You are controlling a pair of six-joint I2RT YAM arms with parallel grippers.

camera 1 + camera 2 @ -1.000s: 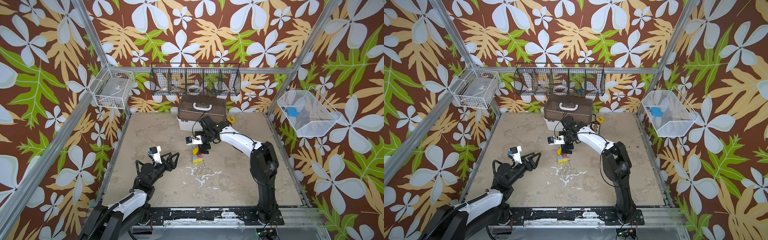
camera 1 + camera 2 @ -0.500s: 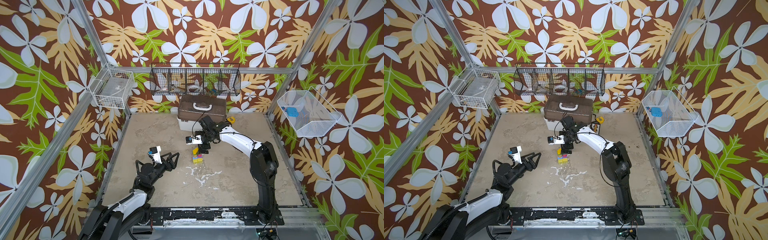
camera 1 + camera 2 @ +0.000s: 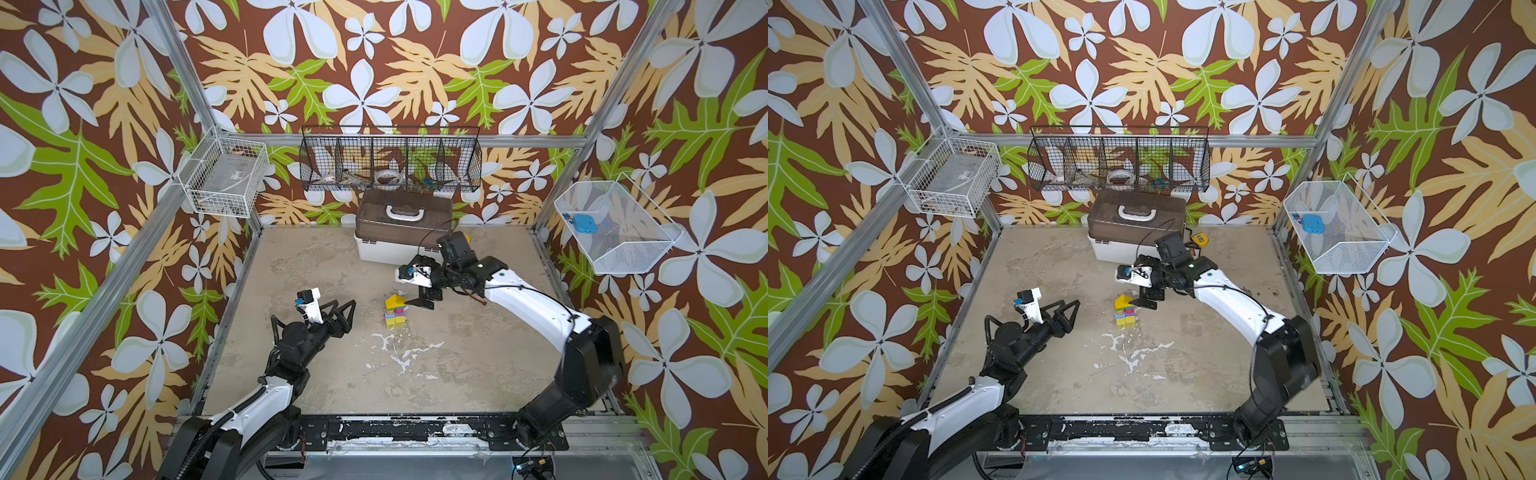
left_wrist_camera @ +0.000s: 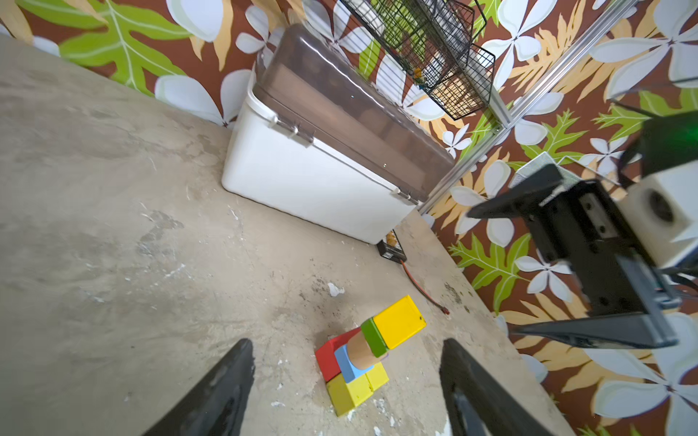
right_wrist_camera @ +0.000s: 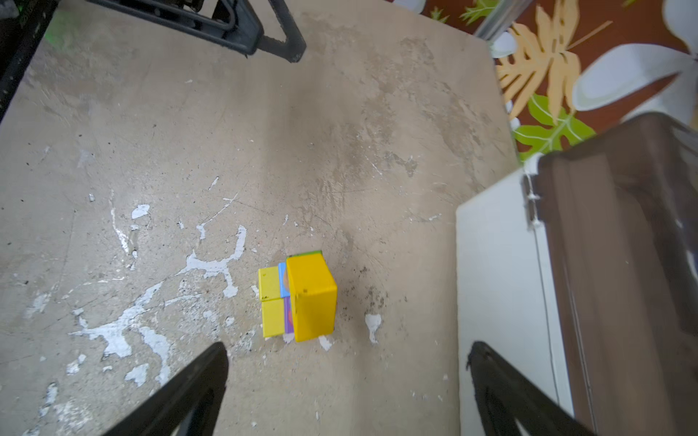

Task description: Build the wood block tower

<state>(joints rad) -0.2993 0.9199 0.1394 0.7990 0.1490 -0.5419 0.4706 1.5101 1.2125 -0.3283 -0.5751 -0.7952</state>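
The wood block tower (image 3: 395, 311) (image 3: 1124, 311) stands mid-table on its own, with nothing touching it. It has yellow cubes at the base, then red, blue and purple pieces, a tan cylinder (image 4: 360, 351), a green slab and a yellow roof block (image 5: 313, 298) on top. My right gripper (image 3: 422, 302) (image 3: 1147, 301) hangs open just right of the tower top, pointing down. In the right wrist view its gripper (image 5: 348, 345) is empty. My left gripper (image 3: 343, 309) (image 3: 1068, 307) is open and empty, a short way left of the tower. It faces the tower in the left wrist view (image 4: 347, 341).
A white box with a brown lid (image 3: 401, 232) stands behind the tower against the back wall, with a small yellow device (image 3: 1199, 240) beside it. Wire baskets (image 3: 390, 160) hang on the walls. White paint flecks (image 3: 399, 353) mark the floor in front.
My right gripper has drawn back to the right from over the tower, uncovering the yellow top block. The left arm has moved only slightly.
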